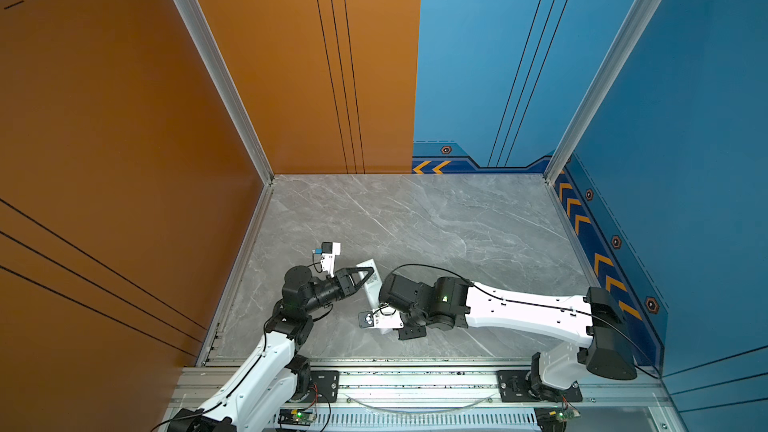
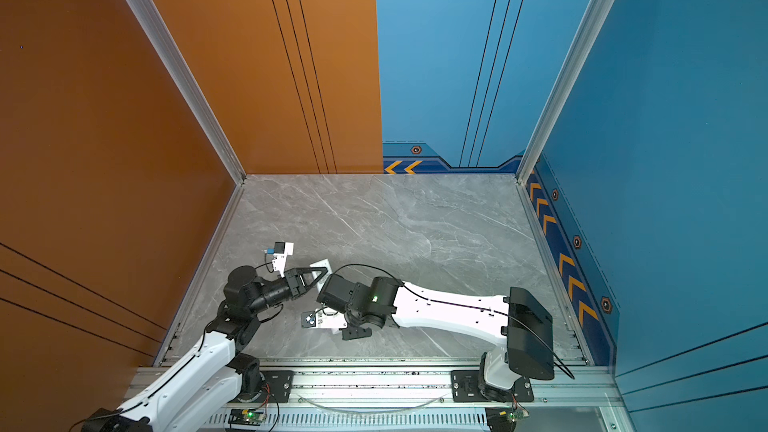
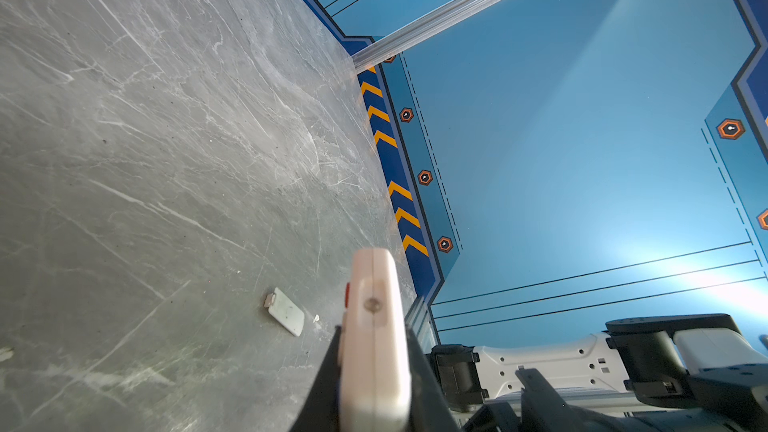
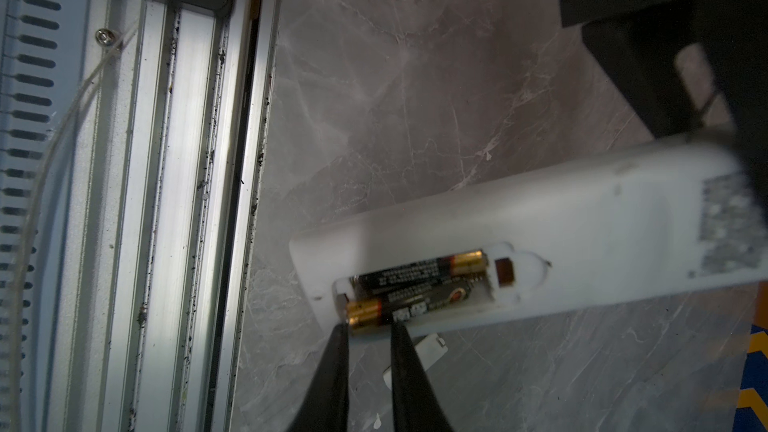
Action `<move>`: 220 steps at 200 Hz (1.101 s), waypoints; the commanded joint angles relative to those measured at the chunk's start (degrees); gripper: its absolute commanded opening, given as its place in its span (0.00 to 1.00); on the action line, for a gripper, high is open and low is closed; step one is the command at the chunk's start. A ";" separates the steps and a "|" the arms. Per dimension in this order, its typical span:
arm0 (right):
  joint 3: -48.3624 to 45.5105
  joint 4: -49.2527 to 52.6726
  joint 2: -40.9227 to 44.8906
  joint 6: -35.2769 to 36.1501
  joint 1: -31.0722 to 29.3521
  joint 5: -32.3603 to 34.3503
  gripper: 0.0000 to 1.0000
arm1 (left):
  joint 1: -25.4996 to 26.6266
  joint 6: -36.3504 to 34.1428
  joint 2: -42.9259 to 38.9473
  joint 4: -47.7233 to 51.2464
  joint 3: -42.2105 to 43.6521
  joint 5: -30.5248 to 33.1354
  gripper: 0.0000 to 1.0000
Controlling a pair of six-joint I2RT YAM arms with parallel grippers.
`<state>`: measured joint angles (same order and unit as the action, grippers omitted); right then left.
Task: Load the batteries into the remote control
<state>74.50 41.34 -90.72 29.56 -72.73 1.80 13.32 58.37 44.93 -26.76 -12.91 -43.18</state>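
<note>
Left pincer [image 1: 368, 273] clamps the remote control [image 4: 540, 222]; right pincer [image 4: 370, 326], slightly parted, touches the nearer battery [image 4: 409, 305].

In both top views the remote control [image 1: 367, 263] shows only a white end and a scrap of label. The rest lies under the right arm's wrist, which also hides the batteries [image 4: 419, 274] and the right tool [image 4: 370, 328] (both show in the right wrist view alone). There the remote's label is blurred past reading, the tool's fingers [image 4: 332, 367] run off the bottom edge, and whether their tips touch the nearer cell cannot be told. A white cover [image 4: 432, 347] is half hidden behind one finger.
</note>
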 commanded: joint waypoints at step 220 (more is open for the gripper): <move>4.77 -0.90 -5.98 -4.77 0.13 4.70 0.02 | 0.92 -0.16 -0.23 -1.89 -1.81 -0.79 0.00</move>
<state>77.34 42.96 -95.18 26.48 -72.73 4.82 13.56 55.94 45.04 -26.55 -12.91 -40.91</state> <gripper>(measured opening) 0.048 0.195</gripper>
